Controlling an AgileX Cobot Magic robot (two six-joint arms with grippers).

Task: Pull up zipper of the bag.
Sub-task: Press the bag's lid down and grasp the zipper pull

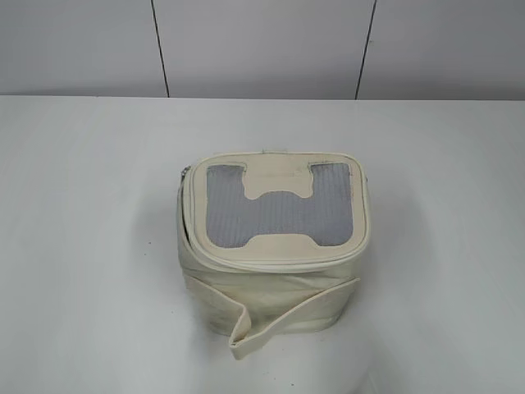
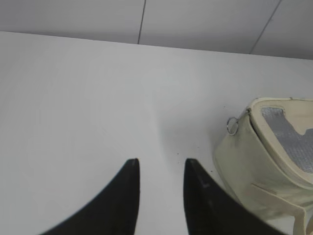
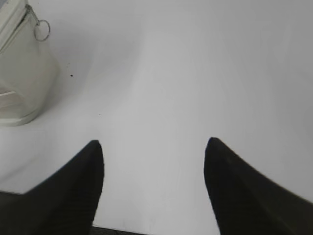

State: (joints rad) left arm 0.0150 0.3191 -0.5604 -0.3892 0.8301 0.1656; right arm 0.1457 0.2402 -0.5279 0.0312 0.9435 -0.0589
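The cream-white boxy bag [image 1: 271, 271] stands in the middle of the white table, lid up, with a grey mesh panel [image 1: 279, 215] in the lid. The cream zipper [image 1: 190, 238] runs round the lid edge. A silver ring pull [image 2: 233, 126] hangs at the bag's corner in the left wrist view; another ring pull [image 3: 42, 30] shows in the right wrist view. A loose cream strap [image 1: 271, 324] lies across the front. My left gripper [image 2: 161, 164] is part open and empty over bare table, left of the bag [image 2: 266, 166]. My right gripper [image 3: 154, 144] is open and empty, right of the bag [image 3: 22, 73]. Neither gripper shows in the exterior view.
The white table [image 1: 90, 246] extends around the bag on all sides. A grey panelled wall [image 1: 262, 45] stands behind the table's far edge.
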